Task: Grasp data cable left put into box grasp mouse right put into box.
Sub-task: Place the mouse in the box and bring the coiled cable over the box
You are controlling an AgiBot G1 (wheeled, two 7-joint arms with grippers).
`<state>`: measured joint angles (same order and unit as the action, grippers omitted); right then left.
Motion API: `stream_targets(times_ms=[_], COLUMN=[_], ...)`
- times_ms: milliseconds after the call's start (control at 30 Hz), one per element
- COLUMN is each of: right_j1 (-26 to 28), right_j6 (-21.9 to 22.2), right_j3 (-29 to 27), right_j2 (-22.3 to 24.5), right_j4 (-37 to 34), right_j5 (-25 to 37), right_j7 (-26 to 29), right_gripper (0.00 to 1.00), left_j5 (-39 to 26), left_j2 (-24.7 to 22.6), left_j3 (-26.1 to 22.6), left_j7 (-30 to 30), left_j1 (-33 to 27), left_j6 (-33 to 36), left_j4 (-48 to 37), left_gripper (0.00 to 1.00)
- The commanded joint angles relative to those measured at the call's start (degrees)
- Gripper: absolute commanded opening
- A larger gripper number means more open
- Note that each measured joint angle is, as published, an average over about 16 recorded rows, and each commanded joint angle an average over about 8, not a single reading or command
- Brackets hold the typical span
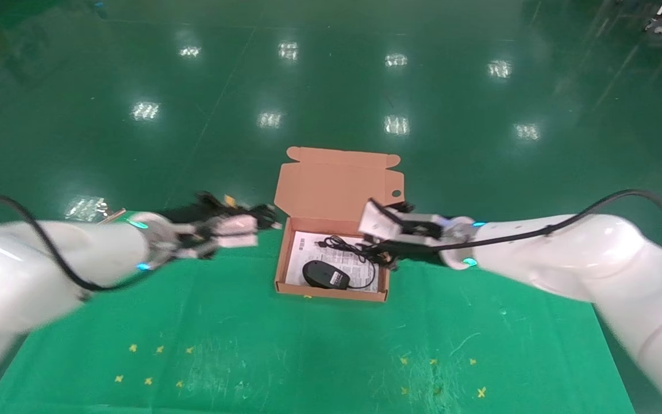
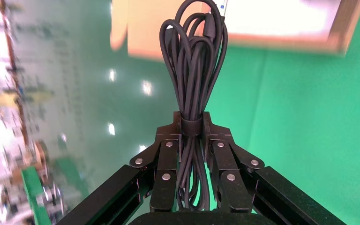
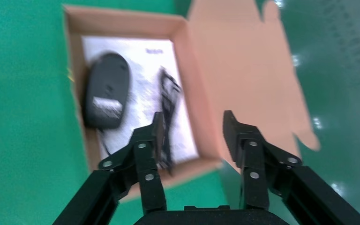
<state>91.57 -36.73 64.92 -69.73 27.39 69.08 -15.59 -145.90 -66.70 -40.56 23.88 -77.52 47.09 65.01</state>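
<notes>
L gripper [image 2: 192, 129] clenched on data cable [image 2: 193, 61], held level just left of box [image 1: 331, 190]. R gripper [image 3: 192, 129] released, empty, over box's right edge; mouse [image 1: 324, 274] inside.

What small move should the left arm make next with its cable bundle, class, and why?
Probably carry it rightward over the box. The left gripper is shut on the data cable beside the box, the mouse already lies inside, and the right gripper is open and empty.
</notes>
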Motion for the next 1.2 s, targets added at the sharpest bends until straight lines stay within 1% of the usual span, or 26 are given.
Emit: stream_targets(times_ms=[33,167,300,433,600,633,767,867,900,1200], right_j1=[0.26,0.45,0.16,-0.03,0.56,0.71,1.16,1.30,1.34,1.35], right_j6=[0.12,0.27,0.76,1.66,3.02,3.24,3.93,4.27,4.36,4.34], right_j3=[-0.18,0.02,0.71,1.77,3.46,3.77,4.94,5.37,5.47,5.32], right_j2=[1.64,6.83,12.17,16.84,21.77,22.50,24.58,25.13,25.26,24.88], right_j4=[0.99,6.18,12.57,19.55,28.09,29.40,33.21,34.33,34.58,33.92], right_j5=[-0.01,0.66,1.79,3.43,6.50,7.13,9.36,10.16,10.35,10.05], right_j7=[-0.05,1.61,4.78,9.28,15.78,16.89,20.45,21.44,21.64,21.19], right_gripper=[1.00,1.00,1.00,1.00,1.00,1.00,1.00,1.00,1.00,1.00], left_j5=[-0.29,0.17,1.61,5.11,10.76,11.64,14.06,14.78,14.95,14.67], left_j2=[-1.83,-6.22,-9.69,-11.27,-11.74,-11.77,-12.00,-12.14,-12.18,-11.84], left_j3=[-0.61,-2.03,-3.88,-7.35,-13.78,-14.90,-18.71,-20.10,-20.42,-19.80], left_j7=[-0.42,-2.60,-4.92,-6.38,-6.85,-6.85,-6.92,-6.98,-6.99,-6.98], left_j1=[1.23,1.99,2.31,2.22,1.09,0.82,-0.01,-0.33,-0.40,-0.36], left_j6=[-2.39,-7.58,-12.89,-17.33,-20.86,-21.38,-23.10,-23.70,-23.86,-23.62], left_j4=[-1.15,-6.01,-11.11,-14.83,-17.45,-17.81,-19.07,-19.60,-19.73,-19.26], left_gripper=[0.00,0.00,0.00,0.00,0.00,0.09,0.59,0.97,1.00,1.00])
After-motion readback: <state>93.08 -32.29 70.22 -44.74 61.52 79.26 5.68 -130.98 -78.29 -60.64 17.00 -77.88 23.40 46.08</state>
